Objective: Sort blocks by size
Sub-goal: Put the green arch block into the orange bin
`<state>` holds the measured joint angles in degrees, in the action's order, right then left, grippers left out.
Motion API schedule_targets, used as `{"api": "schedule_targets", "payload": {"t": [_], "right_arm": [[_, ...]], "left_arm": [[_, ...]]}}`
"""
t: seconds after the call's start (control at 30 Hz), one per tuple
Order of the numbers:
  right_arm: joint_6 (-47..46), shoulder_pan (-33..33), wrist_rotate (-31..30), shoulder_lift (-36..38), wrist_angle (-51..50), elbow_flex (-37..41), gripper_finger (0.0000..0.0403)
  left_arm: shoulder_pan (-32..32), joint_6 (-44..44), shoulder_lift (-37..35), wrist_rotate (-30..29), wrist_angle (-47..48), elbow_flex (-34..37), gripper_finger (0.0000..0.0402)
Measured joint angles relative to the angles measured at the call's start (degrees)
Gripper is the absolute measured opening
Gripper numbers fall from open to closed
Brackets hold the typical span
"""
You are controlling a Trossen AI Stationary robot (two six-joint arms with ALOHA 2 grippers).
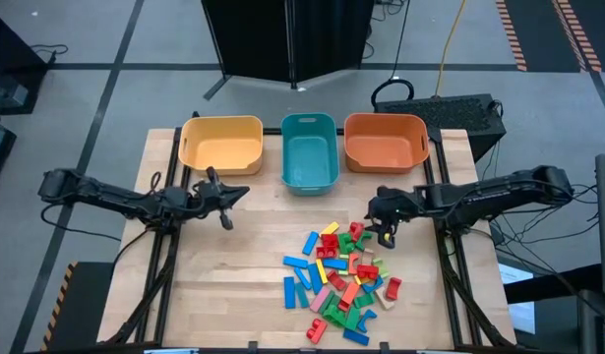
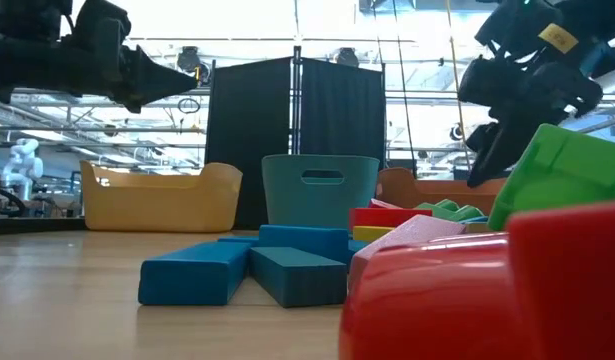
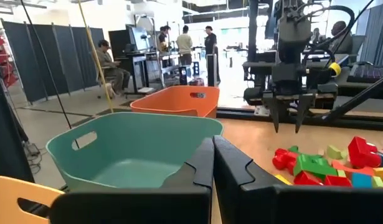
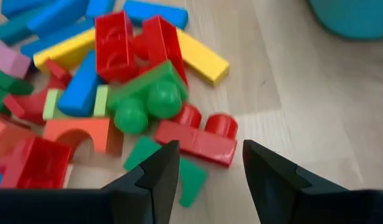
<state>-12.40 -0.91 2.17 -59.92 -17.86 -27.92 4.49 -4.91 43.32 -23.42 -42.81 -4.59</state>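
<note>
The blocks (image 1: 341, 280) lie in a loose heap on the wooden table, right of centre: blue bars, red, green, yellow, orange and pink pieces. My right gripper (image 1: 387, 238) hangs open above the heap's far right edge and slants down. In the right wrist view its fingertips (image 4: 210, 168) stand above a red two-stud block (image 4: 197, 135) and a green block (image 4: 147, 99), touching neither. My left gripper (image 1: 241, 193) is shut and empty. It points level across the table's left half, toward the teal bin (image 3: 135, 149).
Three bins stand in a row along the far edge: yellow (image 1: 221, 143), teal (image 1: 310, 149) and orange (image 1: 385, 141). Bare wood (image 1: 223, 285) lies left of the heap. People sit and stand in the room beyond the table.
</note>
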Motion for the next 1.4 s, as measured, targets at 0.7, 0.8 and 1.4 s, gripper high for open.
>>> {"api": "schedule_targets", "payload": {"t": [0.7, 0.8, 1.4], "right_arm": [[2.60, -5.51, -3.93, -9.61, -2.11, 0.00, 0.0164], [1.78, -5.55, -3.84, -10.42, -0.61, 0.00, 0.0164], [-0.66, -5.53, -3.85, -14.04, 1.90, 0.00, 0.0088]], "left_arm": [[0.02, 12.79, 9.64, 0.00, -0.26, -0.06, 0.0001], [0.02, 14.28, 10.67, 0.00, -0.24, -0.09, 0.0001], [0.02, 15.21, 11.12, 0.00, -0.50, -0.09, 0.0001]]}}
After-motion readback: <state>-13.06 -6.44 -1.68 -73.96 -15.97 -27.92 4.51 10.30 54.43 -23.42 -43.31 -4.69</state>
